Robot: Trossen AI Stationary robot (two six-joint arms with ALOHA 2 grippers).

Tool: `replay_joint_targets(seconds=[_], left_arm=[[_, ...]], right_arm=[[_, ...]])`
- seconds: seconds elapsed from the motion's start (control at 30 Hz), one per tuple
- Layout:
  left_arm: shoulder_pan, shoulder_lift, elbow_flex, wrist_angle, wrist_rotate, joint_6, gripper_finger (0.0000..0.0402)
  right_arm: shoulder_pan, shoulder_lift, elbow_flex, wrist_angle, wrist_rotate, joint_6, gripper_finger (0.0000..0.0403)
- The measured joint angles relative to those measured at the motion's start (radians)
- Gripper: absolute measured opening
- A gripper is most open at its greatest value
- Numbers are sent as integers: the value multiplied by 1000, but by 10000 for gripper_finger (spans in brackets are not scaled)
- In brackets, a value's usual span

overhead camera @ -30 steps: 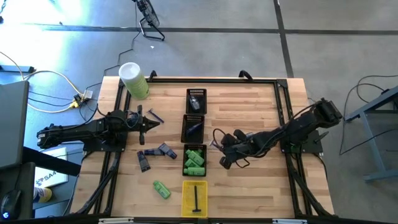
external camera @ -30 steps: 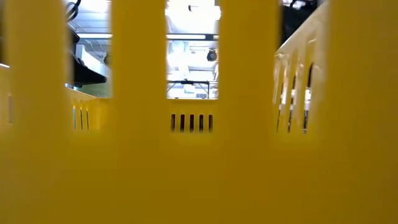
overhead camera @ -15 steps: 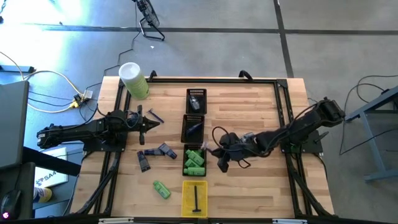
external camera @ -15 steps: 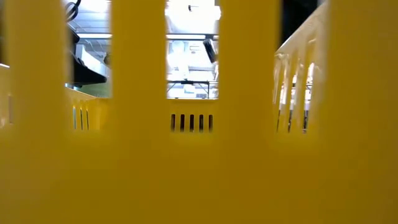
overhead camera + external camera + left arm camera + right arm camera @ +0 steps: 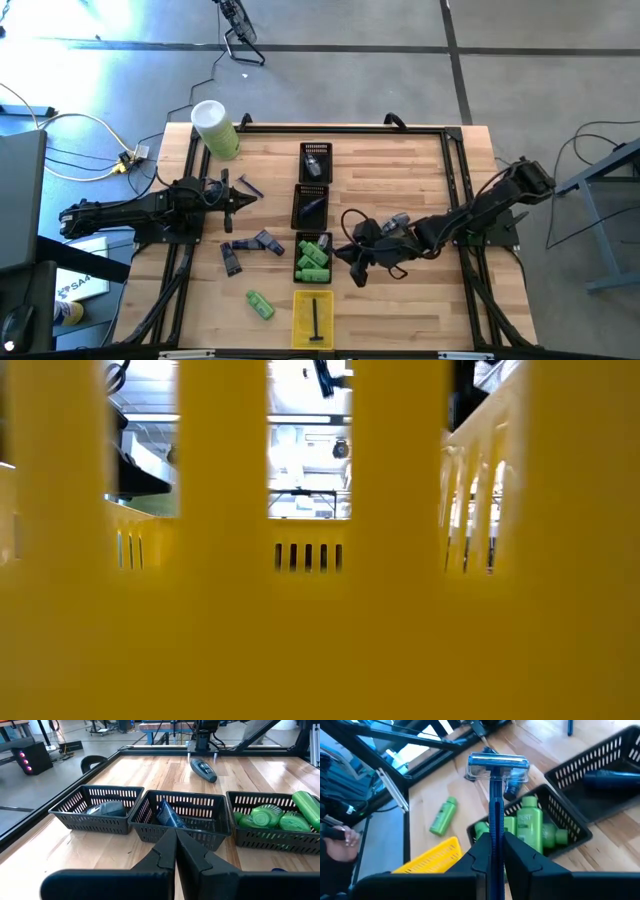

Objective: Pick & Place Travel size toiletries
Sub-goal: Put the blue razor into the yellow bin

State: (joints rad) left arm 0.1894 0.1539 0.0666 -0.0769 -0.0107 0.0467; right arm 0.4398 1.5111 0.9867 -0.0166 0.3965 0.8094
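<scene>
Near worktop's middle, right gripper (image 5: pixel 492 851) clamped on blue-handled clear-headed razor (image 5: pixel 496 785), beside black slotted tray (image 5: pixel 570 827) of green bottles. Carry step; next needs matching tray. Left gripper (image 5: pixel 176 851) closed, empty, waiting near left edge.

Desk (image 5: pixel 400 160): pale wood planks, matt, visible grain. Slotted baskets (image 5: pixel 182 815): black plastic, dull. Yellow tray (image 5: pixel 432 857): plastic, smooth. Green bottles (image 5: pixel 442 815): glossy plastic. Razor (image 5: pixel 496 770): blue plastic handle, shiny head.
</scene>
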Motion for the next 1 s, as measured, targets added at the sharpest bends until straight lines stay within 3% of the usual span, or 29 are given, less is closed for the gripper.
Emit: replay_joint_targets(seconds=[0.7,1.0], left_arm=[[0,0,0,3,0,0,6],[0,0,0,4,0,-6,6]], right_arm=[[47,244,278,-63,-41,-17,29],[51,380,419,-166,-209,78,29]])
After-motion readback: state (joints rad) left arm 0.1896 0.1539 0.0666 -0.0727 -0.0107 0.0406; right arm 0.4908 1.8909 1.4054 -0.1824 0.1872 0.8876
